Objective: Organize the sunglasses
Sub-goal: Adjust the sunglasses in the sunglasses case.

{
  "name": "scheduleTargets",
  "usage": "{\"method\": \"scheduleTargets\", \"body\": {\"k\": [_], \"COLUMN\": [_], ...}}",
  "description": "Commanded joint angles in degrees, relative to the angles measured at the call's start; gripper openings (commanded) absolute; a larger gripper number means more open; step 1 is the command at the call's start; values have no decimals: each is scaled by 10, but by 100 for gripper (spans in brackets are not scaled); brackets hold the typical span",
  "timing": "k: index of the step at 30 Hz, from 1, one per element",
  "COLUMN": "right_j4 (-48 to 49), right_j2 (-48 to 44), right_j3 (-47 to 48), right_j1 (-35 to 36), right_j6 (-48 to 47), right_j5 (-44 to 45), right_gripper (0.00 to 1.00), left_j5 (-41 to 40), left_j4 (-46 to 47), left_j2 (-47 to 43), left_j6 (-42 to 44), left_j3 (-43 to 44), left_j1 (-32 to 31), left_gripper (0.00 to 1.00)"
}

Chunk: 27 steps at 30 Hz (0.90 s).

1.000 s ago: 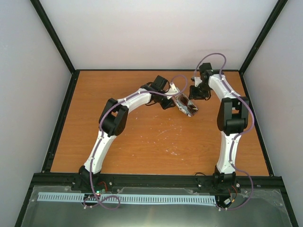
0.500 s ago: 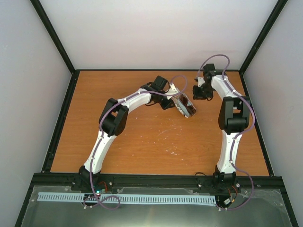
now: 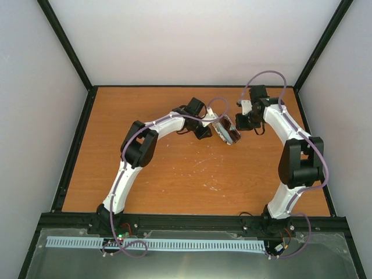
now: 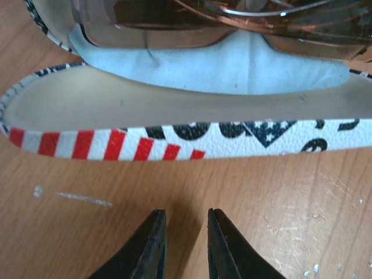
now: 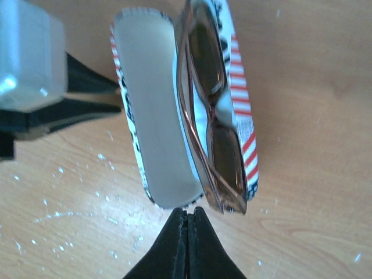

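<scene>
The sunglasses (image 3: 228,129) lie folded in the base half of an open flag-patterned case (image 3: 222,123) at the back middle of the table. In the left wrist view the brown lenses (image 4: 232,23) rest on a light blue cloth (image 4: 244,67), and the case's striped rim (image 4: 116,142) lies just ahead of my left gripper (image 4: 186,220), which is open a little and empty. In the right wrist view my right gripper (image 5: 187,214) is shut and empty, its tip at the near end of the case lid (image 5: 154,104), beside the sunglasses (image 5: 212,116).
Orange wooden table (image 3: 174,174) with white scuff marks (image 3: 212,186), black frame rails round it and grey walls. My left gripper (image 5: 87,99) shows on the left side of the case in the right wrist view. The two grippers (image 3: 209,129) (image 3: 239,124) flank the case closely.
My right arm's elbow has swung out to the right and its gripper has risen beside the case. My left gripper has moved down a little.
</scene>
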Motion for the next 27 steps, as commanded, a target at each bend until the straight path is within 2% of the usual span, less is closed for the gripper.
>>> {"method": "scheduleTargets", "body": {"k": [1,11,27], "right_j4": [6,13,19], "right_j2": [-6,38,105], "right_j3": [-51,-44,-11], "right_j1": [10,33,39], "right_j6": [-4,2,2], "right_j5": [20,53,70], "right_gripper": [3,3,3], "left_j5": [0,-9,-2], "left_j4": [17,30,35], "left_j2": [-42,-67,-65], "left_j6": [-2,0,-1], "left_j3": [-18,-55,-58], "left_j1": [-3,-3,-3], "left_gripper": [22,22,22]}}
